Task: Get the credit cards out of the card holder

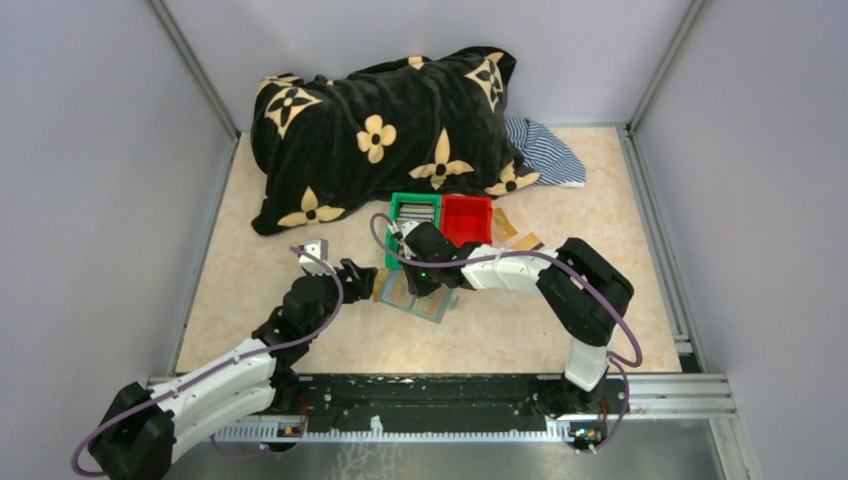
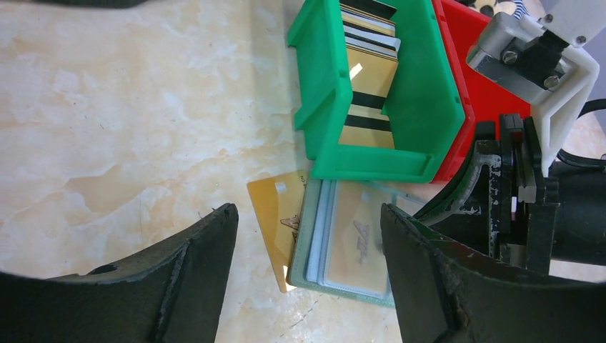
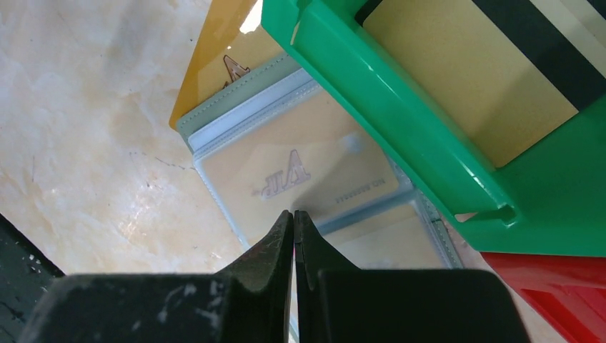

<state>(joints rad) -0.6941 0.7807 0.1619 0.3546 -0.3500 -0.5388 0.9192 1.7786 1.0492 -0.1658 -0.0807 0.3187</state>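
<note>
The grey-green card holder (image 2: 343,289) lies open on the table, just in front of the green bin (image 2: 421,107). A gold credit card (image 3: 300,168) sits inside a see-through pocket. Another gold card (image 2: 275,214) sticks halfway out of the holder's left edge. My left gripper (image 2: 307,209) is open, its fingers above and just left of that card and the holder. My right gripper (image 3: 294,213) is shut, its tips resting on the clear pocket. Several more cards (image 2: 368,86) lie in the green bin. The top view shows both grippers at the holder (image 1: 428,306).
A red bin (image 1: 467,218) stands against the green bin's right side, with tan flat pieces (image 1: 512,233) beside it. A black flower-patterned blanket (image 1: 380,130) and a striped cloth (image 1: 548,152) fill the back. Walls enclose the table.
</note>
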